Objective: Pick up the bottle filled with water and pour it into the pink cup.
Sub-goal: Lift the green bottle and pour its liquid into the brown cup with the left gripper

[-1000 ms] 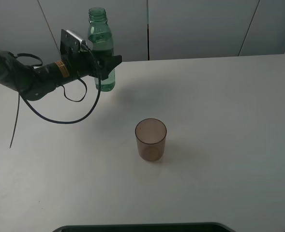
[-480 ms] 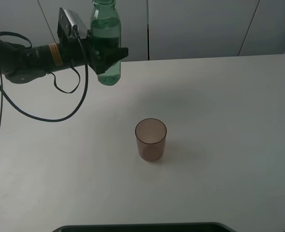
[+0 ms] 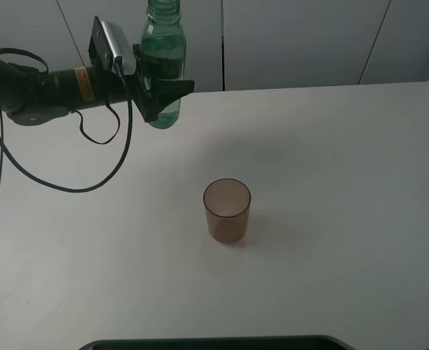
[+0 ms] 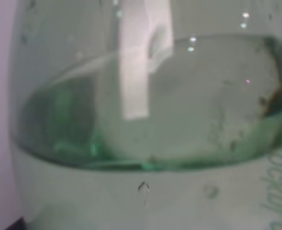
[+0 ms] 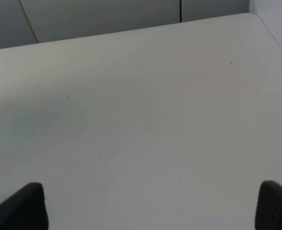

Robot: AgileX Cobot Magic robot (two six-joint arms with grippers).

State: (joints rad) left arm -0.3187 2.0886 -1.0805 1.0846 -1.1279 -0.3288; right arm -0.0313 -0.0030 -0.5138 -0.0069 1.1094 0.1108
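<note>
My left gripper [image 3: 158, 89] is shut on the green-tinted bottle [image 3: 162, 65] and holds it upright above the table at the back left. Clear liquid fills its lower part. The bottle fills the left wrist view [image 4: 145, 124], where the water surface shows close up. The pink cup [image 3: 227, 211] stands upright on the white table [image 3: 331, 182] near the middle, well apart from the bottle, toward the front right of it. My right gripper [image 5: 152, 206] shows only as two dark fingertips [image 5: 23, 206] wide apart over bare table; it is out of the exterior high view.
A dark edge [image 3: 214, 343] runs along the front of the table. Grey wall panels [image 3: 294, 40] stand behind the table. Black cables [image 3: 68, 182] hang from the left arm over the table's left side.
My left gripper has lifted the bottle off the table and carried it slightly to the right. The cup has not moved.
</note>
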